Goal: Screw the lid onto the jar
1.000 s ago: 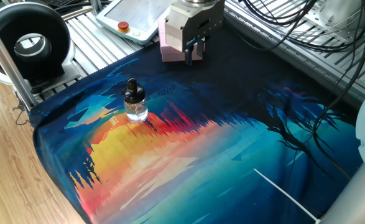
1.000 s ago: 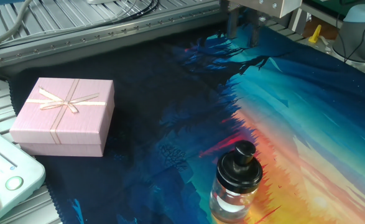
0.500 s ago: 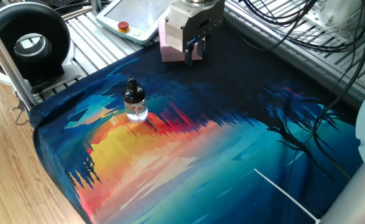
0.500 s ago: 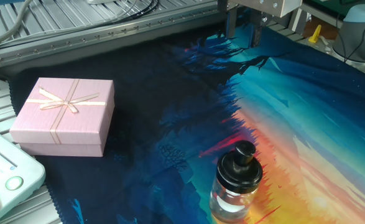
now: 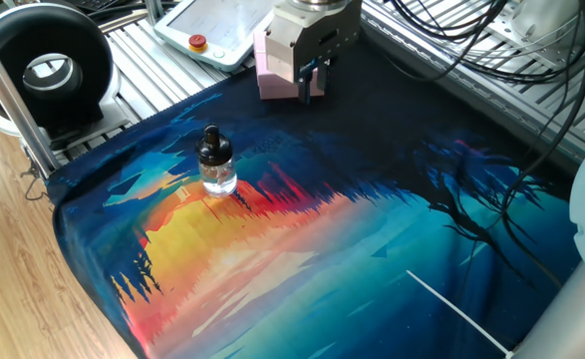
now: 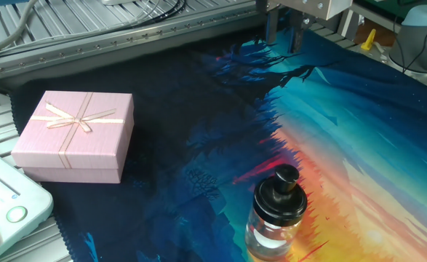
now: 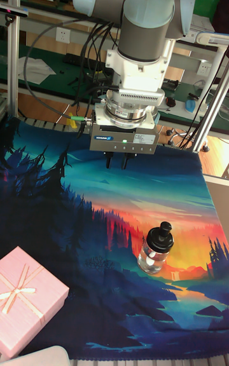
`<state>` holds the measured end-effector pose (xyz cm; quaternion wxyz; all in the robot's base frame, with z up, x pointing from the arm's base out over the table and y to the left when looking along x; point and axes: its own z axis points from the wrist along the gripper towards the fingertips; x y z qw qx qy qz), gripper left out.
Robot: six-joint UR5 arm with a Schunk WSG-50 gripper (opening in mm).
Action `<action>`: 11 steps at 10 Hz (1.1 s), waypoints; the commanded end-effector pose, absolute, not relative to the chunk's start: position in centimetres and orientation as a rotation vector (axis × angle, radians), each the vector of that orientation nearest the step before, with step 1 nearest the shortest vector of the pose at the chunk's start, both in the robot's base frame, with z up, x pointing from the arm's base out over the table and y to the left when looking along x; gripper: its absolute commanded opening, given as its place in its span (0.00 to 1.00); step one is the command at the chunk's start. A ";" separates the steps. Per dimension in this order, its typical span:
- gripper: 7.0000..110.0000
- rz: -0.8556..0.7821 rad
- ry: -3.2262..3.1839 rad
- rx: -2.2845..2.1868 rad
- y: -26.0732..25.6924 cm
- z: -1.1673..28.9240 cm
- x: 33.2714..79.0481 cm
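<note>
The small clear glass jar [image 5: 218, 178] [image 6: 271, 236] [image 7: 154, 258] stands upright on the colourful mat. The black lid [image 5: 210, 145] [image 6: 280, 195] [image 7: 164, 236] sits on its neck. My gripper [image 5: 312, 85] [image 6: 284, 35] [image 7: 117, 162] hangs well above the mat, up and away from the jar, over the dark part of the cloth. Its fingers are apart with nothing between them, and nothing touches the jar or lid.
A pink gift box [image 6: 75, 135] [image 7: 28, 305] lies on the mat's dark corner, partly behind the gripper in one fixed view. A teach pendant [image 5: 212, 30] and a black round device [image 5: 48, 70] sit beyond the mat's edge. Cables [image 5: 491, 40] hang at the right.
My gripper has stayed in the same place. The jar with its lid and the pink box have not moved.
</note>
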<state>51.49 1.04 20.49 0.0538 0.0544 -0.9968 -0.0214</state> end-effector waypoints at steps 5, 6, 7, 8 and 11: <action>0.00 -0.064 -3.036 0.131 1.1 20.6 51.6; 0.00 -0.061 -3.039 0.129 1.0 20.6 51.7; 0.00 -0.061 -3.041 0.126 1.0 20.8 51.7; 0.00 -0.082 -3.044 0.125 1.4 20.9 51.8; 0.00 -0.083 -3.043 0.148 1.5 21.1 51.7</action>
